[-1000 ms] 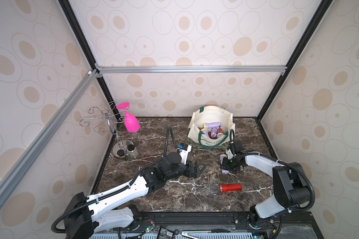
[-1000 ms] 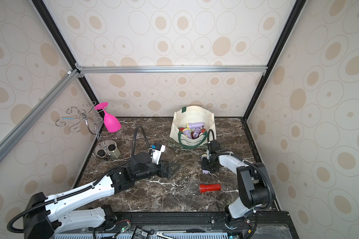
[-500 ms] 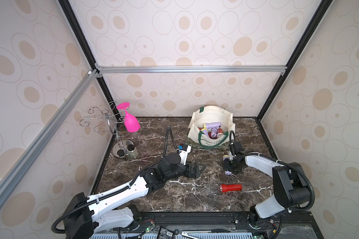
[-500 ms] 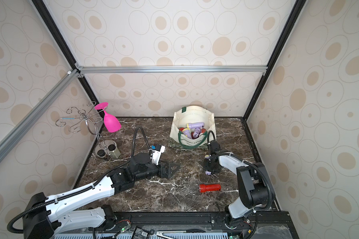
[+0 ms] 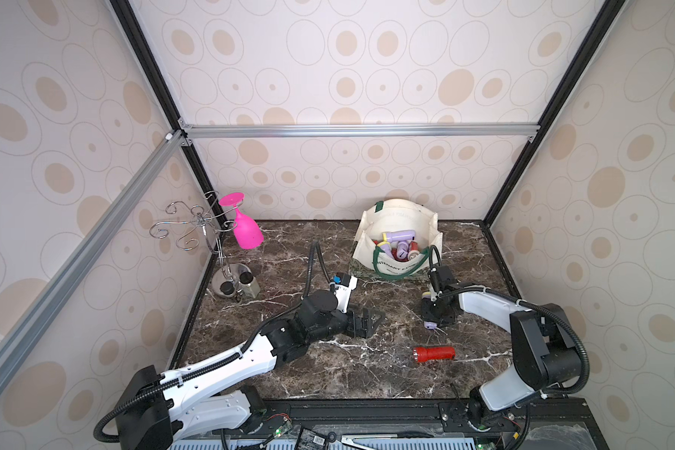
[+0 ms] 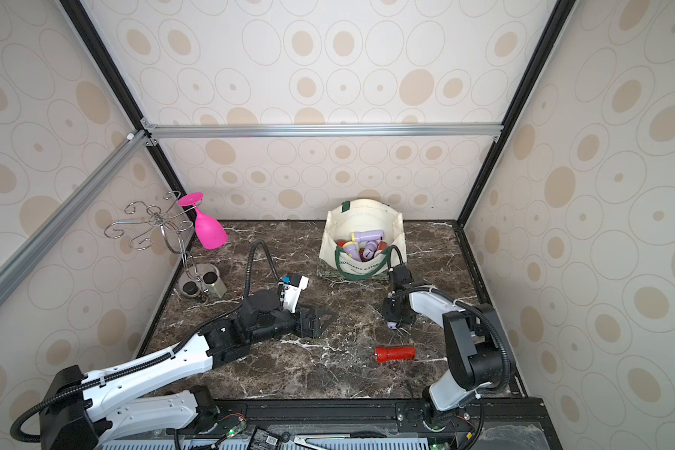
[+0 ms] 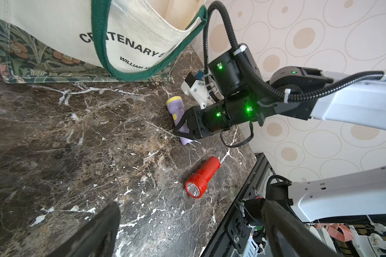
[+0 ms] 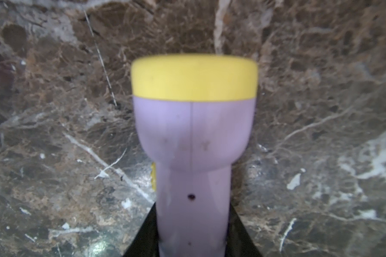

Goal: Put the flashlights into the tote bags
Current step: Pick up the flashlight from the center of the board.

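Right wrist view: lilac flashlight point(image 8: 193, 133) up close, with a yellow ring round a wide head and a narrower smooth barrel running back into the right claw point(image 7: 184, 131). Clamped across that barrel just behind the flare, low at the counter point(image 5: 289, 370) toward its right edge, a little in front of the tote bag point(image 5: 396, 269); cannot tell whether lifted clear or touching the stone.

Handling, as a judgement: light, stiff, hollow moulded plastic, glossy and probably slippery. Best taken across the barrel, where the flared head blocks any slide.

Tote bag: near the far edge, toward the far right corner. Cream canvas with soft walls, green woven handles and a patterned bottom band; mouth open over several lilac and red flashlights point(image 5: 398, 245).

Red flashlight point(image 7: 202, 177): on its side toward the near right corner, untouched, same stubby shape.

Left claw point(image 5: 369, 321): spread wide, holding nothing, over the counter's middle.

Counter: polished dark marble, white-veined.
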Tool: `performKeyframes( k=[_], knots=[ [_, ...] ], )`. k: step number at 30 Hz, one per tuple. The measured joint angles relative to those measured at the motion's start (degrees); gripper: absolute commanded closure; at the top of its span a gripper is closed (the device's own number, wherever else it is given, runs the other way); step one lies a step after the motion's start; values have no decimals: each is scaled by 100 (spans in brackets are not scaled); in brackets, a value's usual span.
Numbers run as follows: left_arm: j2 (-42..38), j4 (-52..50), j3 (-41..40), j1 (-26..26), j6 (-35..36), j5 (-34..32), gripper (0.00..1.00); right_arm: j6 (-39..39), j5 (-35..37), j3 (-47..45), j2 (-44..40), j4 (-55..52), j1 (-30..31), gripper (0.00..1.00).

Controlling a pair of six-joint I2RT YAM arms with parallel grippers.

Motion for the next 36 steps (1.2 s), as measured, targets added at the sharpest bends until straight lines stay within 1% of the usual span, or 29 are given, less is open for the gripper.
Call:
performKeyframes(
  k=[2,6,12,18,23,29,33,36],
  knots=[
    [31,-4,4,0,2,-2,1,-63,-83,-39,-55,-4,2,100],
    [79,-7,74,0,11,-11,1,-245,-354,-234,-557,13,2,100],
    [396,140,501,2,33,-2,1,-485,-1097,-568,-2199,186,4,100],
    [922,422,1058,4,39,61,1,-518,-1891,-608,-3379,186,26,100],
    [1508,651,1744,4,35,155,0,-463,-2463,-586,-4291,175,52,100],
    [2092,946,2417,-7,-94,48,2,-407,-2896,-422,-4695,57,55,100],
    [2470,938,2944,-85,-120,-85,4,-317,-3012,-278,-4684,35,55,100],
    [2653,935,3167,-153,-122,-125,5,-393,-3029,-74,-4575,17,55,100]
  ],
)
